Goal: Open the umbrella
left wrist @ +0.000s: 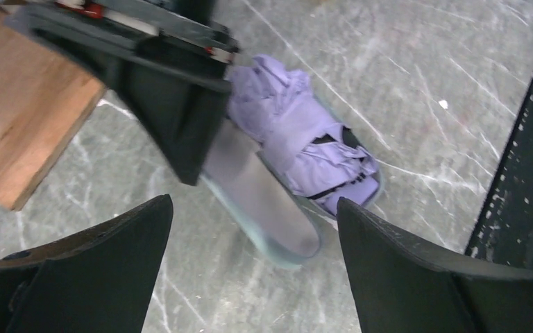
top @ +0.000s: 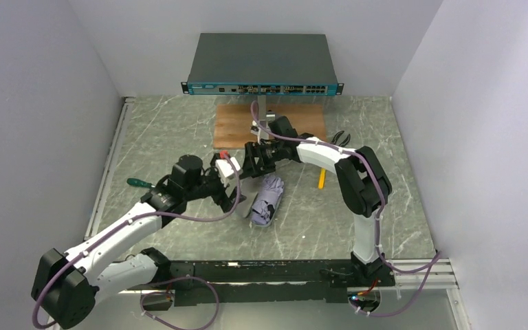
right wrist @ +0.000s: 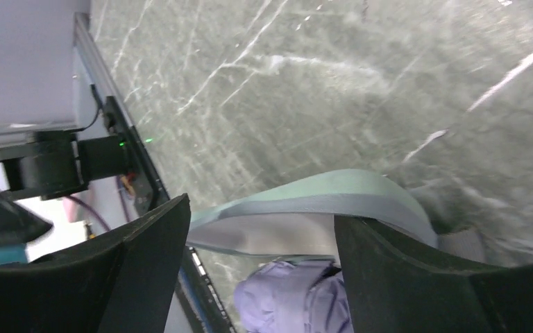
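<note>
- Where the two bases sit at the near edge of the marble table (top: 179, 124), the left arm (top: 110, 240) reaches up and inward, and the right arm (top: 361, 185) rises and bends left toward the middle.
- The left gripper (left wrist: 253, 205) hovers above the table with its fingers (left wrist: 111, 257) spread wide and nothing between them.
- Just beyond it lies the umbrella (left wrist: 291, 132), folded and bunched, its lavender fabric crumpled with black showing in the folds. It rests in one half of a pale grey-green case (left wrist: 277, 222) that lies opened flat mid-table.
- The right gripper (right wrist: 260, 211) is over the far end of the case. Its fingers (right wrist: 402, 277) stand apart with the other case half spanning the gap; whether they pinch it I cannot tell.
- A green-handled screwdriver (top: 137, 183) lies well to the left, and a short yellow stick (top: 321, 179) just right of the umbrella.
- Farther back lies a wooden board (top: 237, 127).
- At the far wall stands a grey network switch (top: 261, 62).
</note>
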Available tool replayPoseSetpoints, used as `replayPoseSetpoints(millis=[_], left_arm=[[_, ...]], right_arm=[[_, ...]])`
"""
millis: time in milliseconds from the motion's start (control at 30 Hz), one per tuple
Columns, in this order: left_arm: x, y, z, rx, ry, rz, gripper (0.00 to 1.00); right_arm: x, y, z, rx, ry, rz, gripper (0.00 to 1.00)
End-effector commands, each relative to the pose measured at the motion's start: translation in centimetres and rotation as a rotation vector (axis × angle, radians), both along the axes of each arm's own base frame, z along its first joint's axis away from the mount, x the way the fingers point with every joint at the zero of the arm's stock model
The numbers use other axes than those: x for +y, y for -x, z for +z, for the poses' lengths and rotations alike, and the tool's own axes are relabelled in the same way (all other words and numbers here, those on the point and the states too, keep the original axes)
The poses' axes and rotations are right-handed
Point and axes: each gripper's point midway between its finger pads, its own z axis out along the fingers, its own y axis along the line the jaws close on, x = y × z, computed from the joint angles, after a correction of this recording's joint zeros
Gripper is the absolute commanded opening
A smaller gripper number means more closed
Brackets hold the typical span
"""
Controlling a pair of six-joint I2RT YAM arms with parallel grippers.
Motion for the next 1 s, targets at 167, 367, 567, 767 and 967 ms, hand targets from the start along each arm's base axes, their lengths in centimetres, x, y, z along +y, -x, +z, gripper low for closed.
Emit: replayPoseSetpoints(millis=[167, 367, 567, 767, 967], left_arm=[[-5.0, 2.8, -0.7, -0.026, -0.036, -0.078, 0.85], [-8.4, 1.3, -2.3, 0.09, -0.061, -0.021, 0.78], [-9.9, -0.3, -5.2, 0.176, -0.133, 0.051, 0.78], [-10.9, -1.4, -7.9, 0.278, -0.183, 0.122, 0.76], [-10.3, -1.8, -12.4, 0.308, -0.319, 0.149, 0.77]], right_arm=[[-2.9, -1.2, 6.8, -0.238, -0.038, 0.006, 0.83], [-7.2, -0.3, 9.9, -0.24, -0.058, -0.071, 0.82], [-12.7, -0.9, 11.5, -0.28, -0.043, -0.223, 0.82], [-15.4, -1.2, 12.3, -0.328, -0.006, -0.297, 0.82], [-17.8, -2.1, 13.6, -0.365, 0.03, -0.396, 0.82]])
